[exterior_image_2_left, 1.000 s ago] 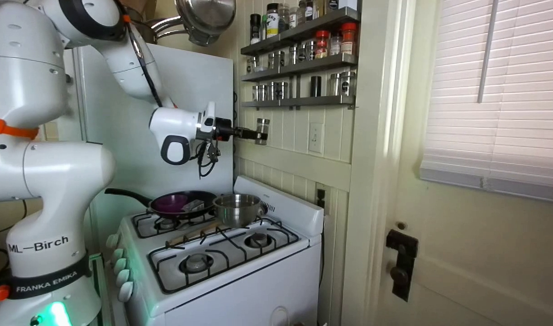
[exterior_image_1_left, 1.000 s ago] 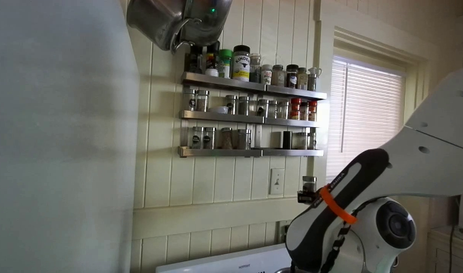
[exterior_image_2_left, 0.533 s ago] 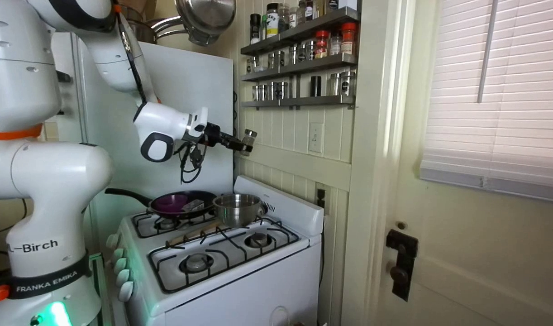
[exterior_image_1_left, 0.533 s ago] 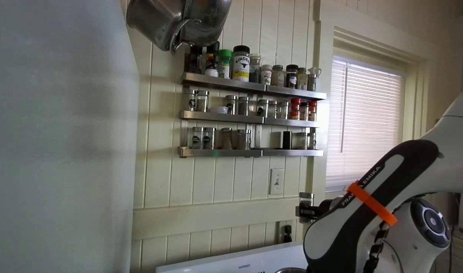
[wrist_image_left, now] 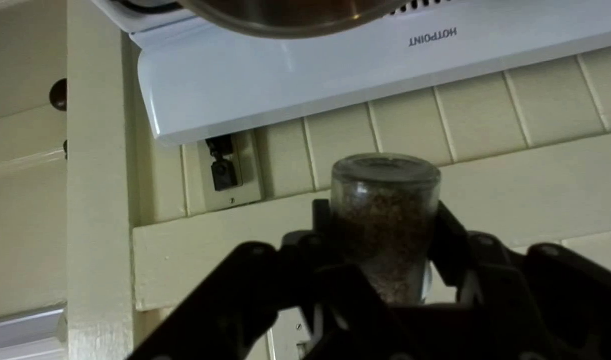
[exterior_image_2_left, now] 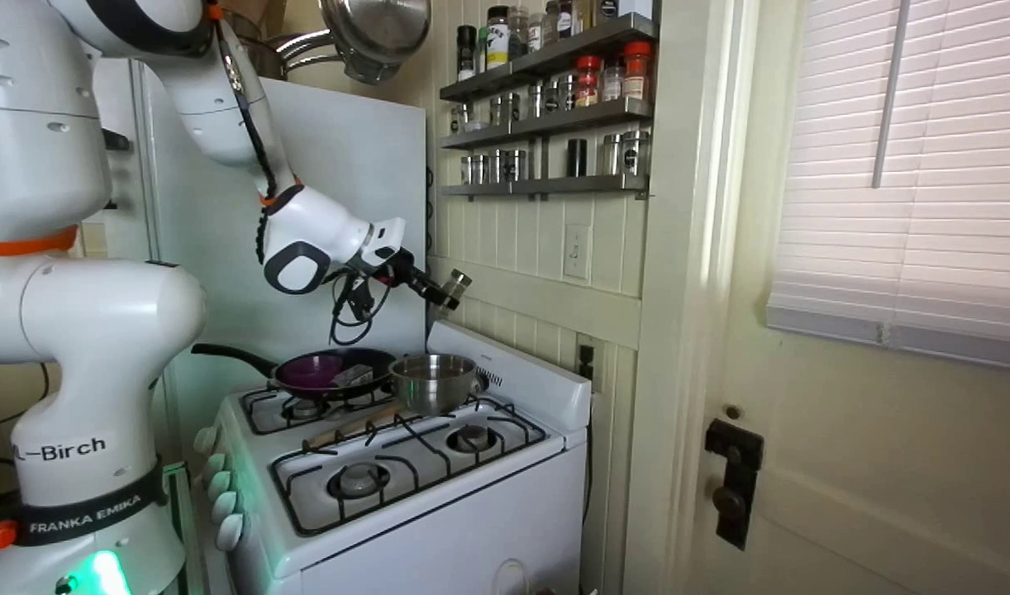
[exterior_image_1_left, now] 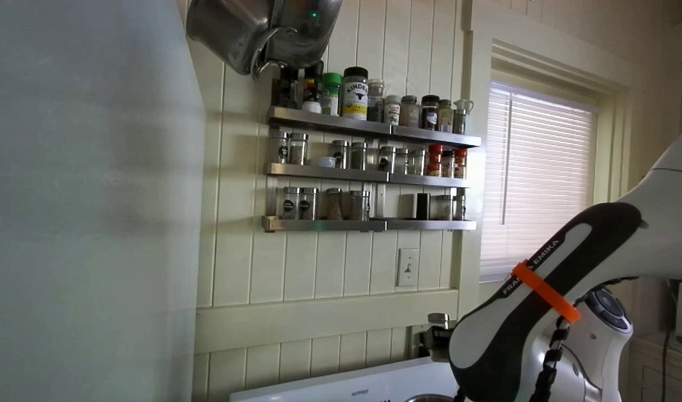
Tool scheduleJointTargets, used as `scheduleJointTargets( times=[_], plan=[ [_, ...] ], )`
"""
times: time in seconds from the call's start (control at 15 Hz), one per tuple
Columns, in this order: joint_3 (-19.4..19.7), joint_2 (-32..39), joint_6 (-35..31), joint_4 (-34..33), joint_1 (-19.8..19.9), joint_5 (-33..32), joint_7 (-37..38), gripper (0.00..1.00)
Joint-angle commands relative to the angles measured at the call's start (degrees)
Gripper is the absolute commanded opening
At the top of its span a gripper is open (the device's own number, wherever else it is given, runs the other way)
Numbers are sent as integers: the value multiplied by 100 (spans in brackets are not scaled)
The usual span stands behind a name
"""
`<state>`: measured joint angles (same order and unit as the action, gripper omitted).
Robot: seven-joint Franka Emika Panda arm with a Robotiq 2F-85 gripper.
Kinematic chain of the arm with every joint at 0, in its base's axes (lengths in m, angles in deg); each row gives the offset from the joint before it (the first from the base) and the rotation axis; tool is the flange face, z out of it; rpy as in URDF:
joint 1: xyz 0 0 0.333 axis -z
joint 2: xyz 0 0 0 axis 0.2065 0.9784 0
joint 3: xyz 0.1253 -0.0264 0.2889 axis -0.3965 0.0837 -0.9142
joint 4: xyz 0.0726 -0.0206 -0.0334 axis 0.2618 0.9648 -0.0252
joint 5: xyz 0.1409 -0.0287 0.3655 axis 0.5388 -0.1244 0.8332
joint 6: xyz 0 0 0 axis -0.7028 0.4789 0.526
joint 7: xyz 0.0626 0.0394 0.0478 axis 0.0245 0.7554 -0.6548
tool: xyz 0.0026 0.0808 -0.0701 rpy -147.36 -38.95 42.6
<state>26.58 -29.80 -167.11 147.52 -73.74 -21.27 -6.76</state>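
Lower and more tipped than a second ago, the glass jar [exterior_image_2_left: 455, 287] now hangs at the middle of the frame in an exterior view, above the metal pot [exterior_image_2_left: 433, 388] and apart from it; pot and stove [exterior_image_2_left: 464, 521] sit unchanged. In the wrist view the gripper [wrist_image_left: 383, 225] is clamped on the jar's sides, brownish grains [wrist_image_left: 388, 230] showing inside. Its metal lid [exterior_image_1_left: 438, 318] marks the raised end in both exterior views, and the jar looks to be mid-carry, nearer the pot and securely gripped.
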Motion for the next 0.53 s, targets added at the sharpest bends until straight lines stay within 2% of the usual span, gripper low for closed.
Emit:
scheduleJointTargets(
  times=[0.0, 0.27, 0.47],
  plan=[
    [137, -157, 578, -5, -36, -133, -99, 23],
    [329, -252, 1456, 39, -34, -328, -59, 23],
    [444, -170, 1966, 23, -47, -171, -149, 23]
  ],
)
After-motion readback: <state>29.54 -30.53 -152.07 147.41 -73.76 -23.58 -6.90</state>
